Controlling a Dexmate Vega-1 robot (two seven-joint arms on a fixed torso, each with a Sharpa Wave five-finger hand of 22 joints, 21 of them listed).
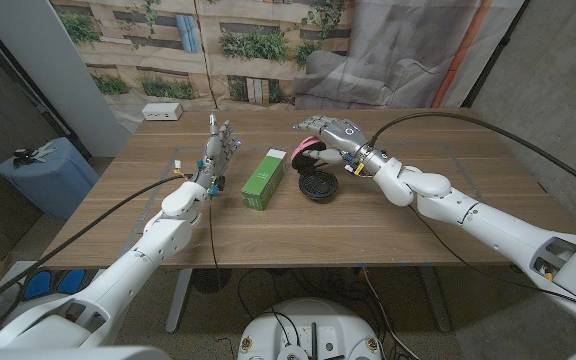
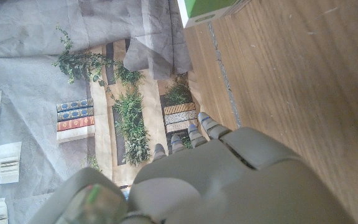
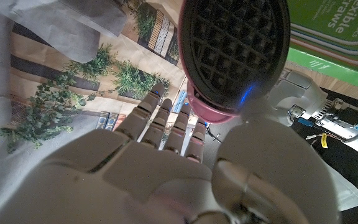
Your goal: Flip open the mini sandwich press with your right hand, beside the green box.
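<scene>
The mini sandwich press stands open on the table (image 1: 388, 225): its black base plate (image 1: 318, 187) lies flat and its pink lid (image 1: 311, 150) is tipped up behind it. My right hand (image 1: 336, 134) is over the lid's back with its fingers stretched out. In the right wrist view the lid's ridged black inner plate (image 3: 238, 46) faces the camera, and my fingers (image 3: 166, 118) reach past its pink rim. The green box (image 1: 264, 177) lies just left of the press. My left hand (image 1: 218, 152) stands upright left of the box, fingers apart, holding nothing.
A white power strip (image 1: 162, 111) sits at the table's far left corner. A black cable (image 1: 438, 118) arcs over the right side of the table. A blue bin (image 1: 43, 170) stands on the floor to the left. The green box's end (image 2: 207, 9) shows beyond my left hand (image 2: 229, 180).
</scene>
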